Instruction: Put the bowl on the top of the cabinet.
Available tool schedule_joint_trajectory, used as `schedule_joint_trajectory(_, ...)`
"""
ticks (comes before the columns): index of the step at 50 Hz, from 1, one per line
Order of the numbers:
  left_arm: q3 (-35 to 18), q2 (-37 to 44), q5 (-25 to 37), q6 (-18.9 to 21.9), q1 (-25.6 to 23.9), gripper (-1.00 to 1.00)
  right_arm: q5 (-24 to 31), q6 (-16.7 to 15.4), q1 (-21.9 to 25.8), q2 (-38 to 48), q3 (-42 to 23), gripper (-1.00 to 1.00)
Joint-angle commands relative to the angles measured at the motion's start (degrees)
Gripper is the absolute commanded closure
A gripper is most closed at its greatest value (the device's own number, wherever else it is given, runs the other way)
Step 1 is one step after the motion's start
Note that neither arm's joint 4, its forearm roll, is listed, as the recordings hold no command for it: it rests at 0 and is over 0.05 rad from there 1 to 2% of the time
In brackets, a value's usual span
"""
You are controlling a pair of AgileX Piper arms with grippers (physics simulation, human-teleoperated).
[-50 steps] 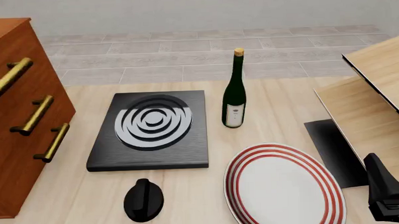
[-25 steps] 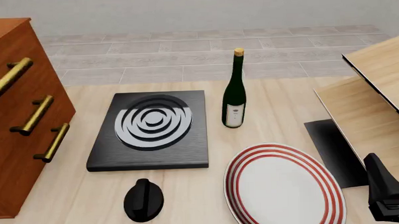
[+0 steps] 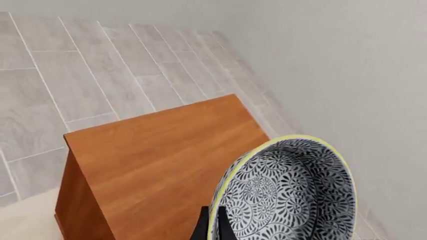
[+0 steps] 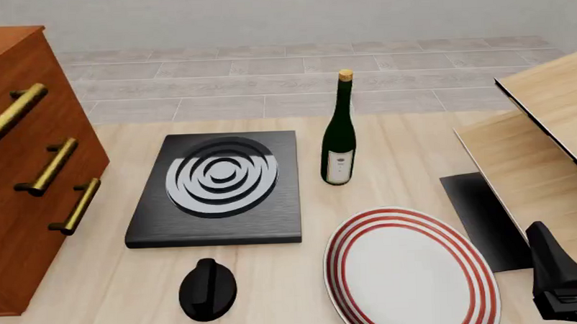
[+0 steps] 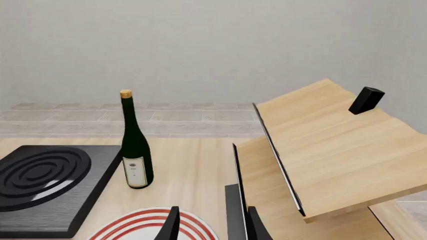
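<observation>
Left gripper (image 3: pixel 212 227): two dark fingertips show, pinched either side of the yellow rim of the small round black-and-white patterned bowl (image 3: pixel 287 192), one inside the wall, one outside. The bowl hangs tilted on edge from that single rim pinch.

The flat top of the tall reddish-brown wooden cabinet (image 3: pixel 160 155) lies just beyond and below the fingertips. The bowl reads as clear of the wood, though contact at its hidden lower edge cannot be ruled out.

Handling, judged: looks like glazed ceramic, so stiff, slick and chippable; light enough for a rim pinch, but liable to swing or slip about that point. Level it and set it down low before letting go.

Right gripper (image 5: pixel 210 225): fingers parted, nothing between them, low beside the white red-ringed plate (image 5: pixel 150 227), not involved.
</observation>
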Motion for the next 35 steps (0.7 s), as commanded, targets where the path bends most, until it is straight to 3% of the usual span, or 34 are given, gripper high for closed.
schedule_joint_trajectory(1, -0.4, 1.4, 0.1, -0.3, 0.6, 1.0, 0.0, 0.0, 0.0, 0.0, 0.0, -1.0)
schedule_joint_trajectory(35, -0.6, 4.4, 0.3, 2.8, 2.1, 1.0, 0.0, 0.0, 0.0, 0.0, 0.0, -1.0)
